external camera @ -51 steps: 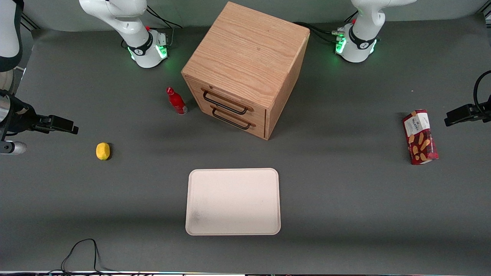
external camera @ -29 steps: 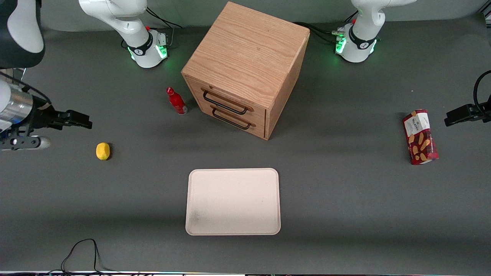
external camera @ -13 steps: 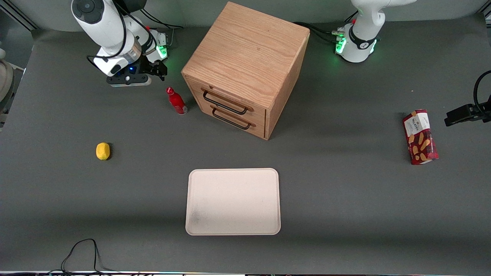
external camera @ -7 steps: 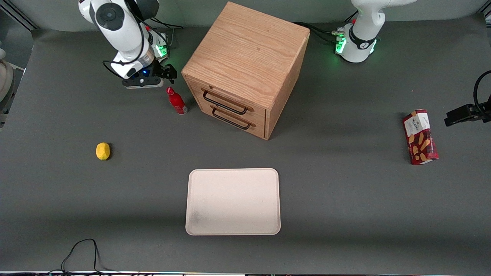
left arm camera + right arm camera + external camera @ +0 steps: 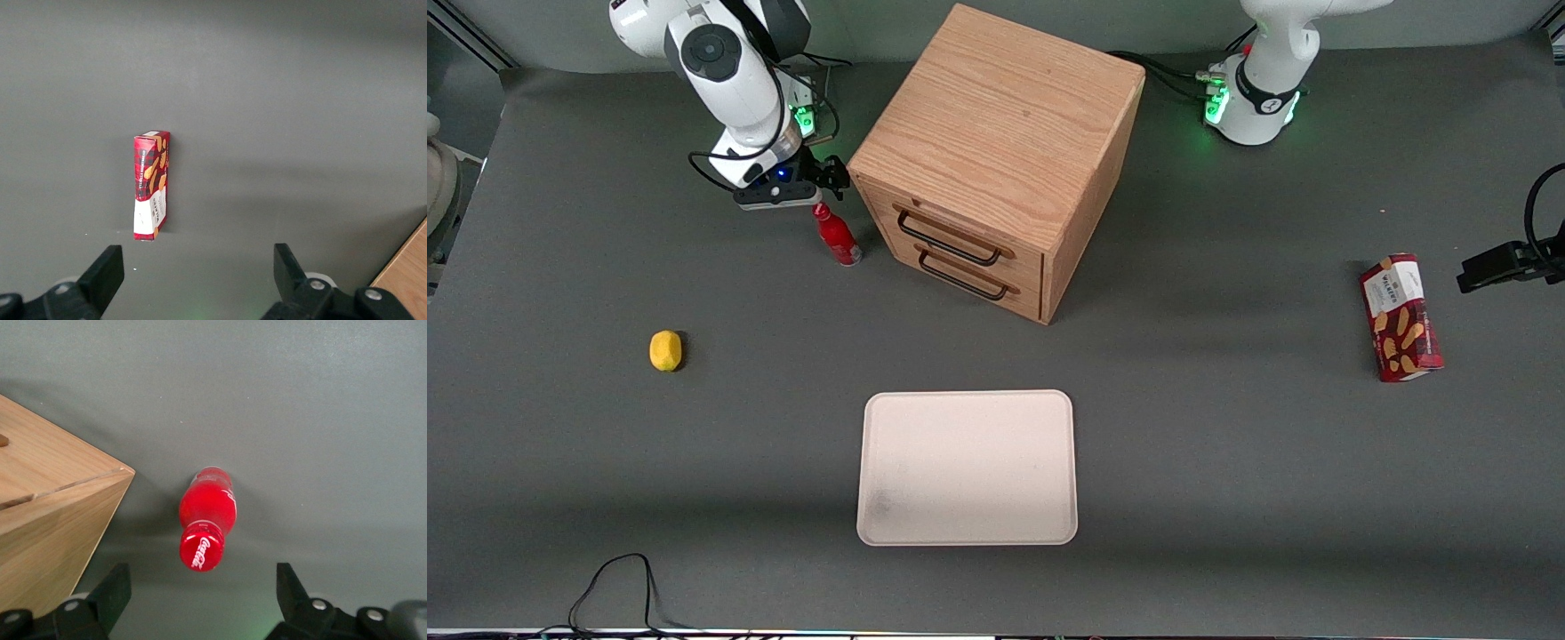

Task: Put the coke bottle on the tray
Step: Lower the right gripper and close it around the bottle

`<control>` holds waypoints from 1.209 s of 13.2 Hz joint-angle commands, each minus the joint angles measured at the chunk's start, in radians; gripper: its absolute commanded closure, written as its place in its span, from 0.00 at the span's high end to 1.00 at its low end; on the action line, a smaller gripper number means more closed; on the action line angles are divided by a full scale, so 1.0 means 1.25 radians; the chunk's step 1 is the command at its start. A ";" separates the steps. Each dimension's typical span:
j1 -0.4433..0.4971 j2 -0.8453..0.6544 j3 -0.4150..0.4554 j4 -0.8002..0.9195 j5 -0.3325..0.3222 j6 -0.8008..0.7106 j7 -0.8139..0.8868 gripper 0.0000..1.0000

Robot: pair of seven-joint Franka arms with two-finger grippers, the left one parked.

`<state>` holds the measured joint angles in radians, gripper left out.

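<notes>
Your gripper (image 5: 824, 178) is hanging just above the coke bottle (image 5: 836, 234), jaws standing wide and holding nothing; in the wrist view its fingertips (image 5: 113, 590) are flanking the red cap without touching it. The coke bottle is standing upright on the table (image 5: 1227, 427), just beside the wooden cabinet (image 5: 996, 160). The tray (image 5: 967, 467) is lying nearer the front camera, well apart from the bottle. A lemon (image 5: 664, 349) is sitting toward the working arm's end; a snack box (image 5: 1400, 316) toward the parked arm's.
</notes>
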<state>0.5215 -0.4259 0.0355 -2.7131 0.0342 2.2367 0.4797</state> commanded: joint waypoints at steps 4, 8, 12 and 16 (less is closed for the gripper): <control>0.012 0.061 -0.009 -0.008 -0.002 0.094 0.021 0.97; 0.012 0.067 -0.009 -0.008 -0.002 0.104 0.020 0.95; 0.011 0.073 -0.009 -0.019 -0.002 0.120 0.018 0.87; 0.011 0.080 -0.010 -0.058 -0.002 0.183 0.015 0.48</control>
<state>0.5215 -0.3307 0.0338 -2.7662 0.0342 2.4257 0.4798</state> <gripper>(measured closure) 0.207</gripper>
